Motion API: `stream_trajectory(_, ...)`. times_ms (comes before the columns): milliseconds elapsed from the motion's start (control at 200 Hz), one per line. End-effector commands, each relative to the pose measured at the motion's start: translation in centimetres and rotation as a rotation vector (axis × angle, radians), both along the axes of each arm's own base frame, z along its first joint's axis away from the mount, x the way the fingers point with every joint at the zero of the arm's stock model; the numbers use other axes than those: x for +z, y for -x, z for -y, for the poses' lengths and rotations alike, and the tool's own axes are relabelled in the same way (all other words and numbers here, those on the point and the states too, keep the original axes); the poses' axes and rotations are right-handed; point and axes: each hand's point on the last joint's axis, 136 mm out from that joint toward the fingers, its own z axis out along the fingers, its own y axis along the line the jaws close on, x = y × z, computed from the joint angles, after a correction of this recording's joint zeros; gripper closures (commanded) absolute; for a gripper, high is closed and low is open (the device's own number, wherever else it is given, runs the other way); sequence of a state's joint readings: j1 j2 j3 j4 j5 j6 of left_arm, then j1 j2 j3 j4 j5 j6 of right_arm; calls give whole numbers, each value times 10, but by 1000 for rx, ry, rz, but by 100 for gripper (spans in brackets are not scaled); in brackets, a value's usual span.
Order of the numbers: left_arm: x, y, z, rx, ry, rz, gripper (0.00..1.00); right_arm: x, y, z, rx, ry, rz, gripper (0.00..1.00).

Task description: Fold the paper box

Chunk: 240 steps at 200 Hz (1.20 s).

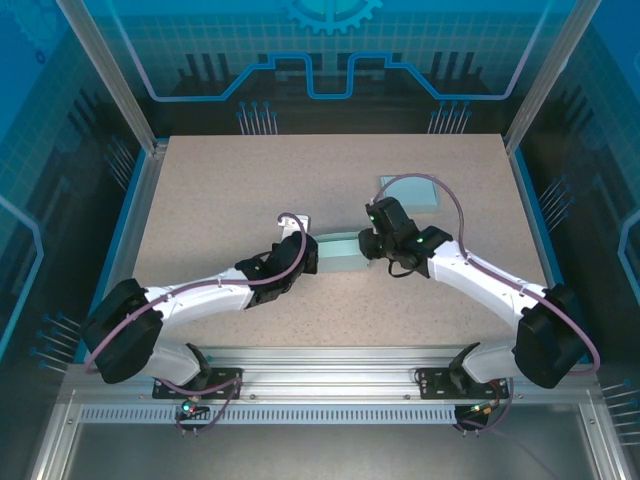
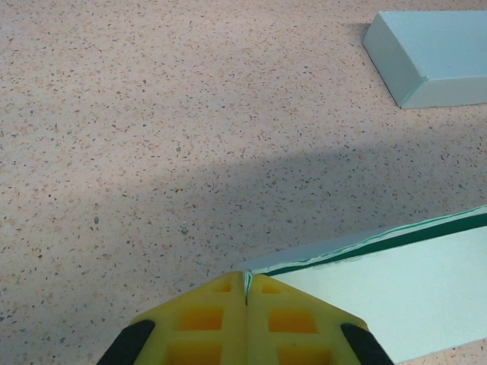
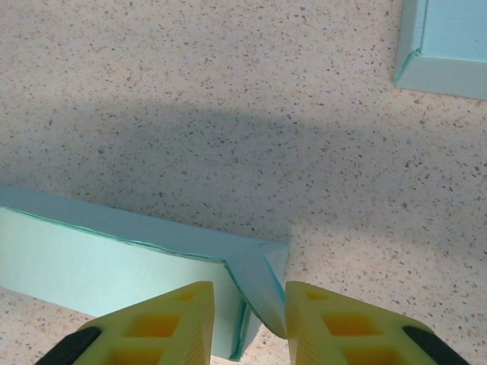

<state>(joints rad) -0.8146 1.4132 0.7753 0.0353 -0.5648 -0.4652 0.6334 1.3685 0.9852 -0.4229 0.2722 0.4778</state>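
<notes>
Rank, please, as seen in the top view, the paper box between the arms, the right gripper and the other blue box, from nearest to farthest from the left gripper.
From the left gripper:
1. Paper box: its near edge is pinched in the shut jaws.
2. Right gripper: at the opposite end of that box.
3. Other blue box: farther back and off to the right.

Bright even light from above, soft broad shadow bands on the table [image 2: 152,114] in wrist views, sharp focus

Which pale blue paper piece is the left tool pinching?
The long nearer piece, its edge in the shut left tool; the other piece lies farther back, untouched.
</notes>
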Motion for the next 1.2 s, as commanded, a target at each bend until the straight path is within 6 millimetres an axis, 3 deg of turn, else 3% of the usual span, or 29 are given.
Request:
stream_trajectory(0,8,-3,2,9,-8,19,100,-3,3,10,-17,10,-10,70)
stream_trajectory(225,6,-4,5,6,2,17,100,3,5,-10,36,-86,-21,88)
stream_trajectory(495,3,-5,10,-3,20,11,100,14,5,-31,78,-182,-23,90)
stream_trajectory(935,-1,-5,8,4,8,4,100,-14,7,-18,42,-103,-58,97)
stream_trajectory(1196,-16,-2,6,12,-5,-30,100,-24,10,-15,38,-90,-74,100)
